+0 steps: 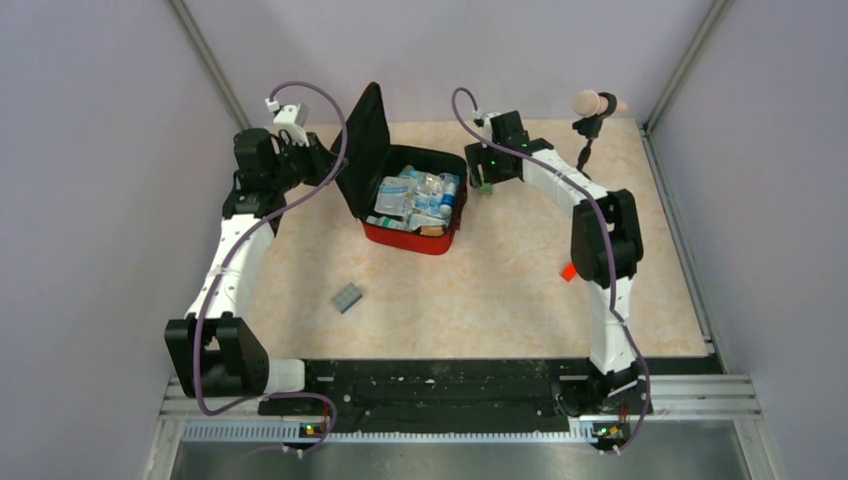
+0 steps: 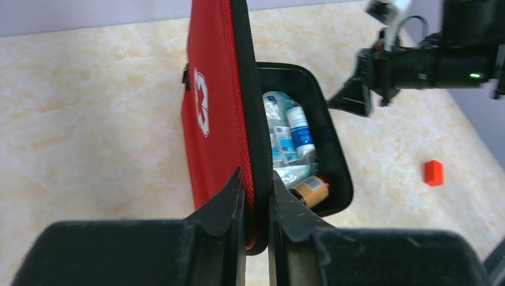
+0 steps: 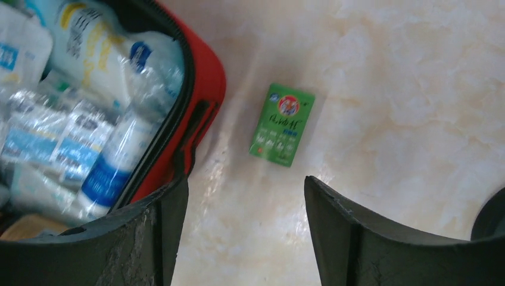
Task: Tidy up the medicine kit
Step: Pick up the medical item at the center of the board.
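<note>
A: Where's the medicine kit?
B: The medicine kit (image 1: 412, 241) is on the bench (image 1: 500, 300), in the far half, about 11 o'clock from bench centre in the top view. It's open. The lid (image 1: 362, 145) stands roughly upright on the kit's 9 o'clock side.
A: Left pincer?
B: The left pincer (image 2: 256, 199) is clenched on the lid's free edge, one finger on the red outside, the other on the black lining. The white cross emblem (image 2: 201, 102) faces away from the base.
A: Right one?
B: The right pincer (image 3: 244, 185) is released, jaws wide, nothing between them. It hangs over the bench just off the kit's 3 o'clock wall.
A: Anything below it?
B: A small green box (image 3: 282, 124) lies flat on the bench just beside the kit's red wall, at its 3 o'clock. There's a gap, so no contact. The print on it is too blurred to read.
A: Contents?
B: The base is packed with clear-wrapped packets and white bottles with blue labels. One amber bottle (image 2: 309, 190) sits at the end nearest the left wrist camera.
A: Loose items?
B: A grey-blue studded block (image 1: 347, 297) lies at the kit's 7 o'clock, well apart. A small orange-red block (image 1: 568, 271) lies at its 4 o'clock, next to the right arm's elbow in the top view. Both are on bare bench.
</note>
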